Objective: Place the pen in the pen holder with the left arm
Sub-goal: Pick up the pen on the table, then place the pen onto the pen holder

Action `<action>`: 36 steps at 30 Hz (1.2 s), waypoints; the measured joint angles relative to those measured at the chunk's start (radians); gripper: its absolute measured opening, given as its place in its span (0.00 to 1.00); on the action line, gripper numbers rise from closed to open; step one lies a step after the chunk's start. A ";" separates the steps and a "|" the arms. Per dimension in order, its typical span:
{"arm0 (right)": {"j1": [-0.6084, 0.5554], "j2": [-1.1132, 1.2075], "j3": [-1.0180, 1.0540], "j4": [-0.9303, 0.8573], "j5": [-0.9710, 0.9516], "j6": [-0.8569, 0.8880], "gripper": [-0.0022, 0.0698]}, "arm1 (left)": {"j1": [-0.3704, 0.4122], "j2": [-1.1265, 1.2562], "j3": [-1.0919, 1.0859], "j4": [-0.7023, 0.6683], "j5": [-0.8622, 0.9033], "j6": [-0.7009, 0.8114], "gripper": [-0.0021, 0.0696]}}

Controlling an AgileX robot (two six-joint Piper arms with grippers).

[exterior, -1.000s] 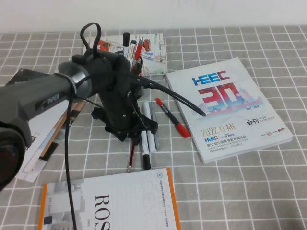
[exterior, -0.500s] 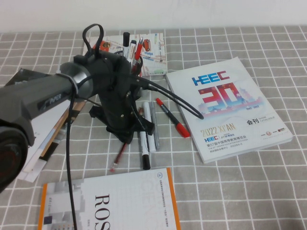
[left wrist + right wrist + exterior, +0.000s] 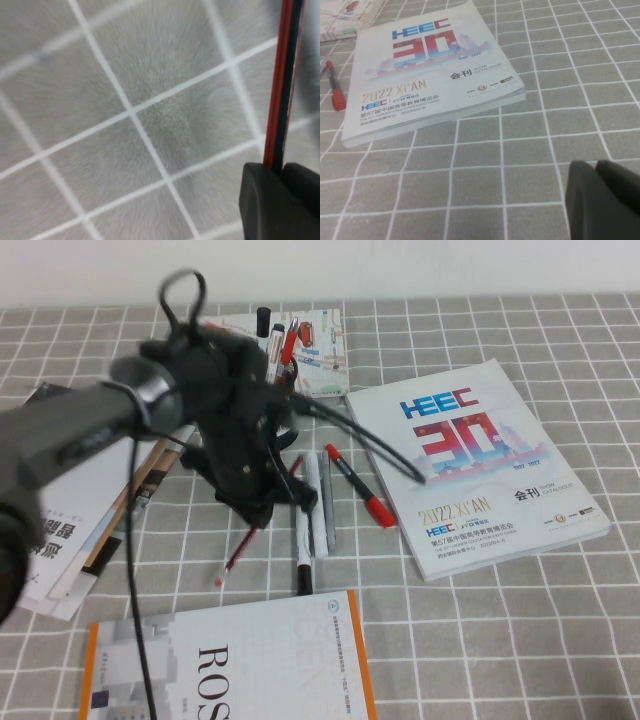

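In the high view the left gripper sits left of centre, its jaws closed on the pen, whose thin maroon shaft slants down toward the lower left, its tip near the grey checked tablecloth. The left wrist view shows the pen pinched between the dark fingers. The pen holder stands toward the top centre, partly hidden behind the arm. The right gripper appears only in the right wrist view's lower right corner, fingers together, near the HEEC catalogue.
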 joint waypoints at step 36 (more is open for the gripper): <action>0.000 0.000 0.000 0.000 0.000 0.000 0.01 | 0.137 -0.299 0.574 0.023 -1.686 -0.149 0.06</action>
